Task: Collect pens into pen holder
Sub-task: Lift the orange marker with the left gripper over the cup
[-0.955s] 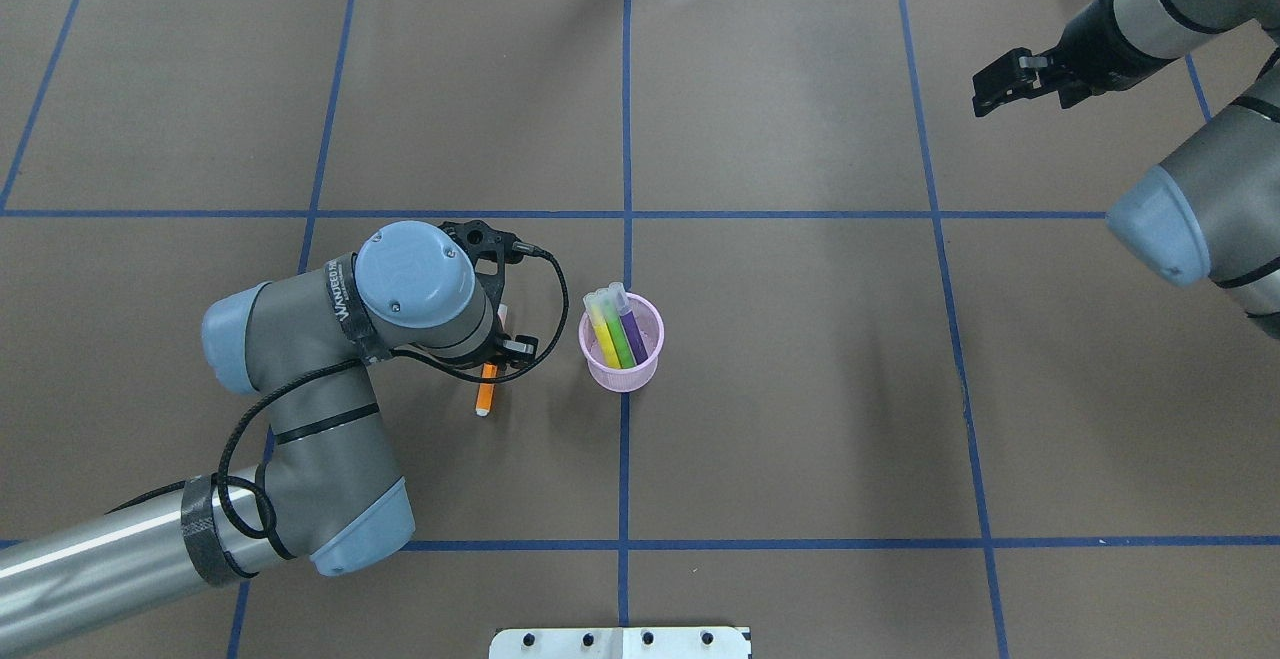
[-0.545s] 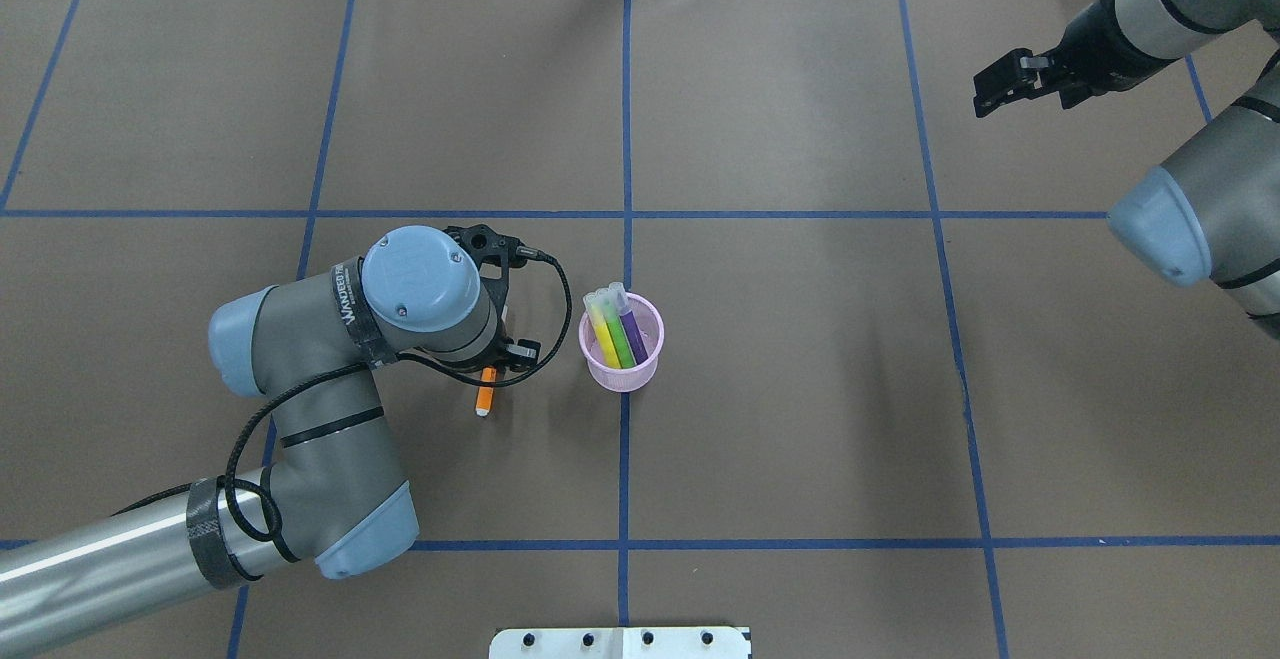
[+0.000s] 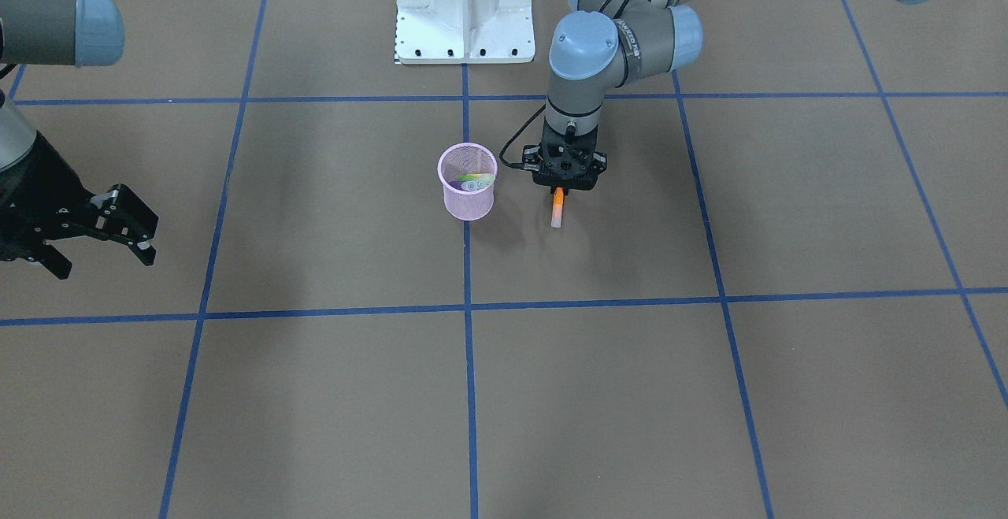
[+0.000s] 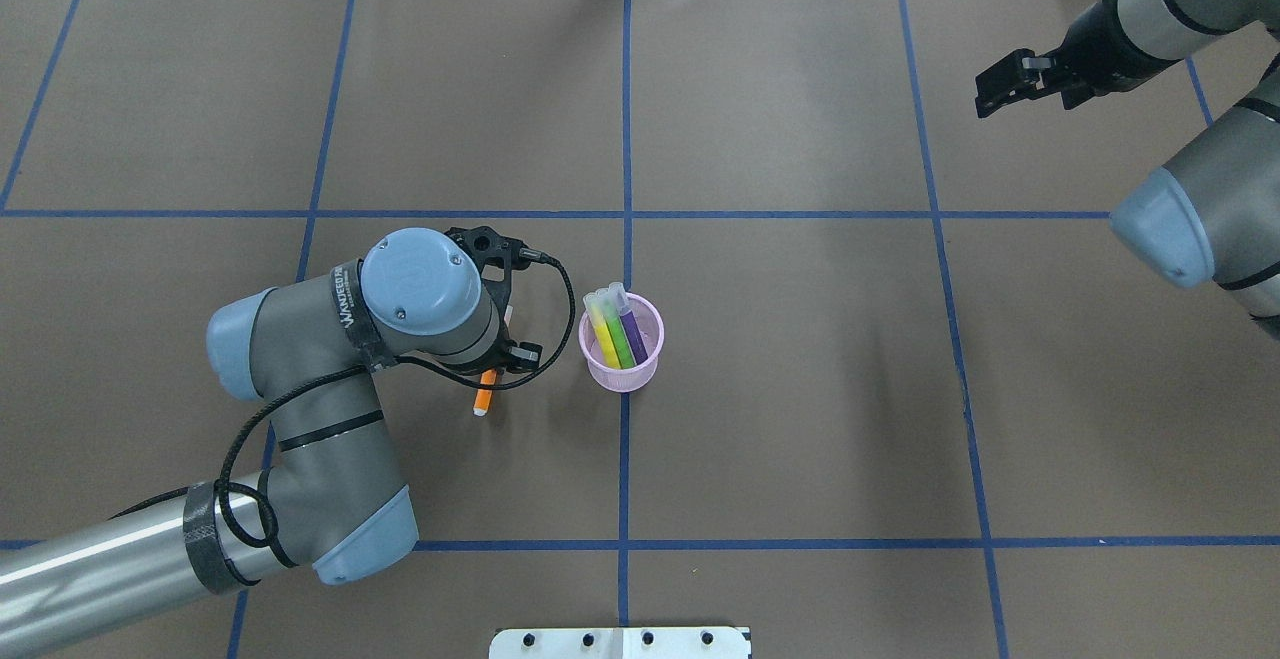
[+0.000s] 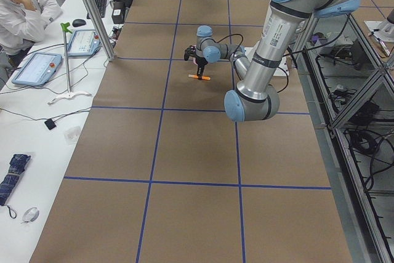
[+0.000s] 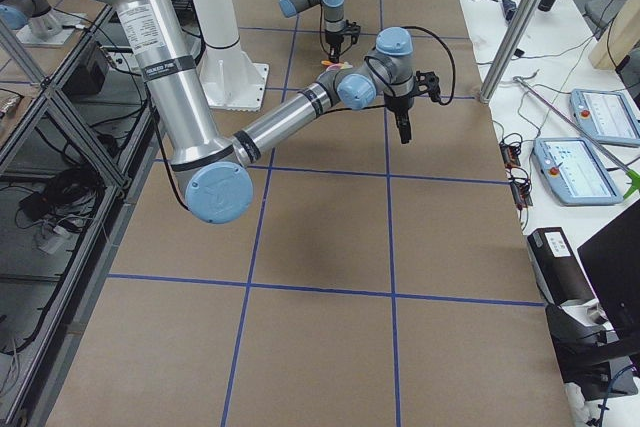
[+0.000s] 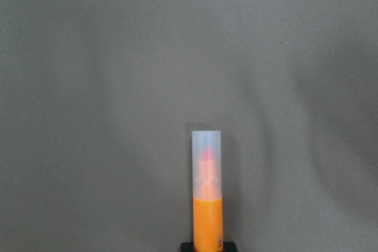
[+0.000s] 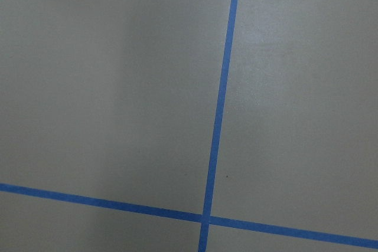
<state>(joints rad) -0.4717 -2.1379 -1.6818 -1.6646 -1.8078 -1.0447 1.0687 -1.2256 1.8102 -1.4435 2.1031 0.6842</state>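
The pink mesh pen holder (image 4: 622, 380) stands at the table's centre line, also in the front-facing view (image 3: 467, 204). A yellow pen (image 4: 603, 334), a green pen (image 4: 619, 337) and a purple pen (image 4: 634, 334) stand in it. My left gripper (image 3: 558, 189) points down just left of the cup and is shut on the orange pen (image 4: 484, 394). The pen lies level, its pale cap (image 7: 207, 157) sticking out from the fingers, close over the table. My right gripper (image 4: 1008, 87) is open and empty at the far right.
Brown paper with blue tape lines (image 4: 624, 139) covers the table. The robot's white base plate (image 3: 463, 7) sits at the near edge. A black cable (image 4: 560, 309) loops from the left wrist toward the cup. An operator and tablets sit beside the table's far side.
My left wrist has barely moved, and its gripper has closed on the orange pen. The right gripper has not moved.
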